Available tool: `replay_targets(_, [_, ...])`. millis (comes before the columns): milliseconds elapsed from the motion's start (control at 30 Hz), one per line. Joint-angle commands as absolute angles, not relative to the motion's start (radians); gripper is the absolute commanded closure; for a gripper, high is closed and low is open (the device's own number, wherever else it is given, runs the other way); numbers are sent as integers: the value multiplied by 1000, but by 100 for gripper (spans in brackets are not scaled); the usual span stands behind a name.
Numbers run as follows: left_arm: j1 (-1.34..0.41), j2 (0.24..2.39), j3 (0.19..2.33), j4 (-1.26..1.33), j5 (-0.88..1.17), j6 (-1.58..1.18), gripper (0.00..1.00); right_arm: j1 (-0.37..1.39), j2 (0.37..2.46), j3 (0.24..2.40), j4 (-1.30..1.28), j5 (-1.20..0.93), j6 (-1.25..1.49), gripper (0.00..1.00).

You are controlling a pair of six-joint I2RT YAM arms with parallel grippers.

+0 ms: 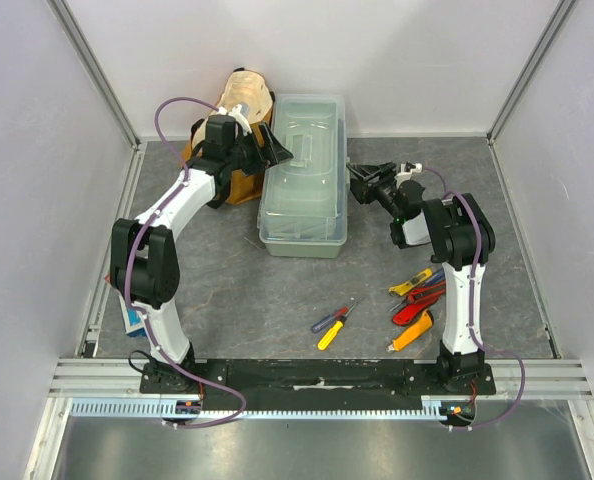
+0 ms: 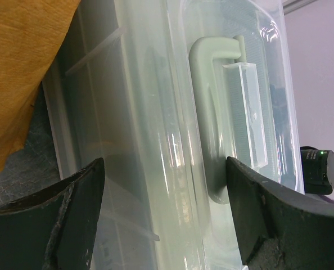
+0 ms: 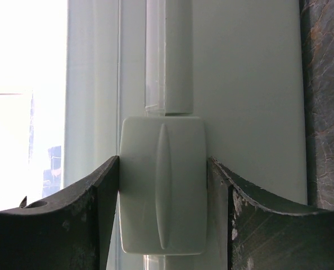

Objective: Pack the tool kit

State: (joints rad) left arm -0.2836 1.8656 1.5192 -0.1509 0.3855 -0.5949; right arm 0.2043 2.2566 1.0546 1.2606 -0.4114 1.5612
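Right pincer point(image 3: 162, 164) clamps the latch point(image 3: 162, 194) on the toolbox point(image 1: 304, 225) edge; left pincer point(image 2: 166, 163) gapes opposite.

Premises: a robotics laboratory test cell, not a domestic room or trade workshop. Evidence, located relative to the toolbox point(image 1: 303, 175):

- Plain white panels point(image 1: 397, 60) stand behind it and to both sides, held in aluminium profile posts point(image 1: 95, 70).
- A grey stone-pattern tabletop point(image 1: 257, 300) lies beneath it.
- Nearer the camera than it, a black base plate point(image 1: 317, 375) carries the left arm point(image 1: 167, 210) and right arm point(image 1: 457, 290), with purple cables point(image 1: 242, 400) and a slotted rail point(image 1: 307, 408).
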Motion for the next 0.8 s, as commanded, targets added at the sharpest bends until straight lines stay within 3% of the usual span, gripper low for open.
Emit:
replay_targets(0, [-506, 1991, 1468, -327, 695, -629, 22, 385, 2210, 1101, 1741, -828, 1579, 46])
replay_targets(333, [-508, 1996, 1470, -362, 664, -594, 23, 385, 2094, 1058, 1447, -776, 1344, 55])
replay_targets(767, [-506, 1999, 1471, -385, 617, -568, 23, 385, 2034, 1049, 1197, -690, 1195, 56])
